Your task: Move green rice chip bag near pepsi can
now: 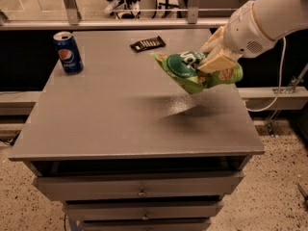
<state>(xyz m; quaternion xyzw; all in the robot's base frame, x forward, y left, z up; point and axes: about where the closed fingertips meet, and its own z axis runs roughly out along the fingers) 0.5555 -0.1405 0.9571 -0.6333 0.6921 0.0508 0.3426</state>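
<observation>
The green rice chip bag (190,71) hangs in the air above the right half of the grey table (110,119), tilted, casting a shadow below it. My gripper (214,57) is shut on the bag's right part, coming in from the upper right on a white arm. The pepsi can (68,52) stands upright at the table's far left corner, well apart from the bag.
A small dark flat wrapper (148,44) lies near the table's far edge, between can and bag. The table has drawers (139,189) below its front edge. A metal rail (120,24) runs behind the table. A cable hangs at the right.
</observation>
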